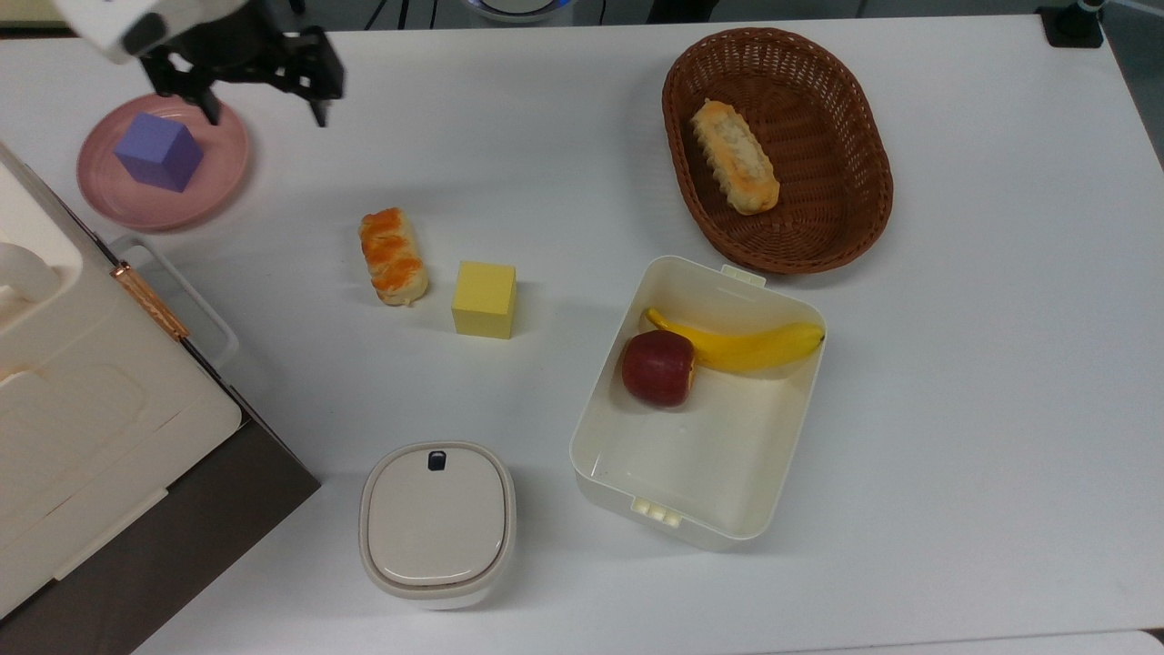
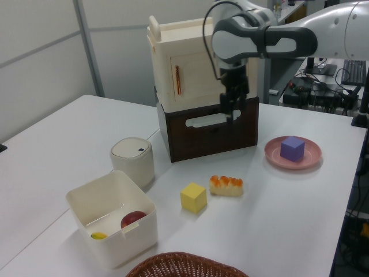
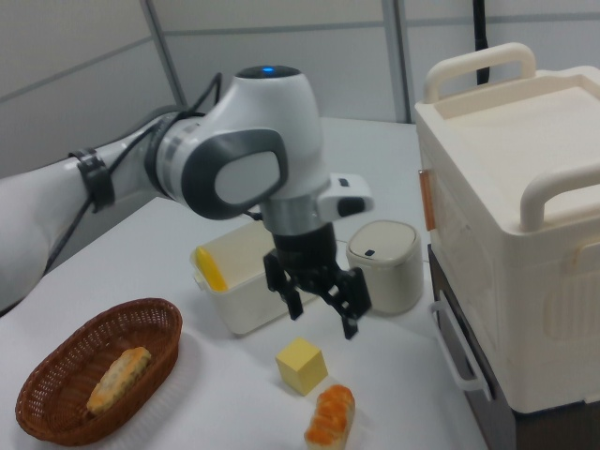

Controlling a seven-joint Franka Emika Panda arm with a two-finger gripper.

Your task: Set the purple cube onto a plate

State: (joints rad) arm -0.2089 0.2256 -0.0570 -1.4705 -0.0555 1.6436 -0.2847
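The purple cube rests on the pink plate at the top view's upper left, with nothing touching it. My gripper hangs open and empty in the air, to the top view's right of the plate and apart from the cube. In the left view it is raised in front of the cream and brown cabinet. The right view only makes it seem to hover above the yellow cube.
A yellow cube and a glazed pastry lie mid-table. A brown wicker basket holds a bread roll. A white box holds an apple and a banana. A lidded white container stands near the cabinet.
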